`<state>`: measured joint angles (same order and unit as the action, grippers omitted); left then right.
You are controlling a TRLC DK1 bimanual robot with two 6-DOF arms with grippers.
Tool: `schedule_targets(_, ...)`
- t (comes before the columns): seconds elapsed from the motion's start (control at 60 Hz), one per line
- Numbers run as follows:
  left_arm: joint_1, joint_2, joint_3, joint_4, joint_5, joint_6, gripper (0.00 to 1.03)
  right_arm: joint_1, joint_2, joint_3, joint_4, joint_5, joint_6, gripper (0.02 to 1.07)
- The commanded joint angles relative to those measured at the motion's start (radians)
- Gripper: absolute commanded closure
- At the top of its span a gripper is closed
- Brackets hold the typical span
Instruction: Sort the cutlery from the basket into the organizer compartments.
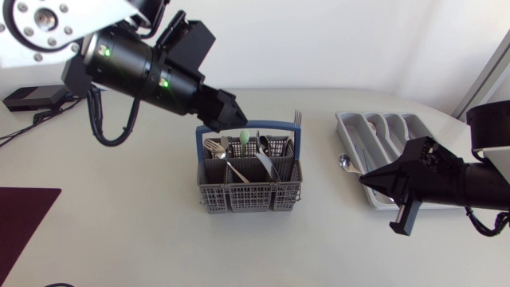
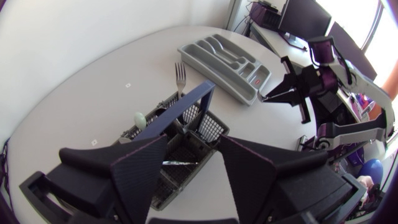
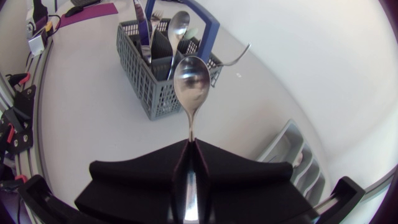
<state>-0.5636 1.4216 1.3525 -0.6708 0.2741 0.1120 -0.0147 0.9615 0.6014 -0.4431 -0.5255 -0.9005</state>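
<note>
Our right gripper pinching spoon by handle, fingers pressed tight on it, bowl pointing ahead. We are judging step as spoon transfer to organizer. Spoon hanging just beside organizer's edge, not yet over any compartment. Next move is calling for swing over spoon slot, lowering, release. Right arm lying low, roughly level. Farther off, basket holding more cutlery. Left gripper hovering above it, fingers spread, gripping nothing.

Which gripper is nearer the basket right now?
Left. The left gripper hovers at the basket's handle; the right gripper, shut on a spoon, is at the organizer.
</note>
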Motion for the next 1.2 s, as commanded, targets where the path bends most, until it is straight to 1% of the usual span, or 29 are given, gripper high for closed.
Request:
schedule_targets(0.0,0.002,-0.047,-0.093,0.034,-0.021,0.046,0.44,-0.099,0.077,0.021,-0.042,-0.056,-0.15,0.98)
schedule_targets(0.067,-0.002,-0.072,-0.141,0.056,-0.024,0.052,0.44,-0.18,0.141,0.04,-0.066,-0.093,-0.247,0.98)
schedule_targets(0.233,-0.016,-0.116,-0.234,0.099,-0.027,0.072,0.44,-0.367,0.318,0.113,-0.117,-0.142,-0.471,0.98)
schedule_targets(0.3,-0.027,-0.128,-0.277,0.12,-0.027,0.077,0.44,-0.429,0.391,0.155,-0.146,-0.143,-0.56,0.98)
schedule_targets(0.35,-0.042,-0.139,-0.319,0.145,-0.029,0.08,0.44,-0.487,0.459,0.199,-0.19,-0.143,-0.66,0.99)
schedule_targets(0.5,-0.068,-0.15,-0.392,0.204,-0.032,0.084,0.44,-0.596,0.625,0.301,-0.198,-0.136,-0.825,0.99)
schedule_targets(0.617,-0.09,-0.158,-0.421,0.235,-0.033,0.086,0.44,-0.639,0.732,0.37,-0.215,-0.1,-0.959,0.99)
schedule_targets(0.767,-0.111,-0.165,-0.449,0.281,-0.039,0.091,0.44,-0.662,0.838,0.445,-0.19,-0.031,-1.046,0.99)
schedule_targets(0.867,-0.125,-0.165,-0.466,0.315,-0.039,0.089,0.44,-0.671,0.884,0.479,-0.154,-0.004,-1.069,0.99)
schedule_targets(0.933,-0.137,-0.159,-0.474,0.336,-0.044,0.084,0.44,-0.671,0.907,0.48,-0.098,0.024,-1.081,0.99)
schedule_targets(1.117,-0.148,-0.141,-0.474,0.344,-0.056,0.08,0.44,-0.662,0.944,0.485,-0.04,0.105,-1.126,0.98)
schedule_targets(1.183,-0.147,-0.141,-0.477,0.346,-0.056,0.08,0.44,-0.653,0.947,0.477,-0.008,0.119,-1.126,0.98)
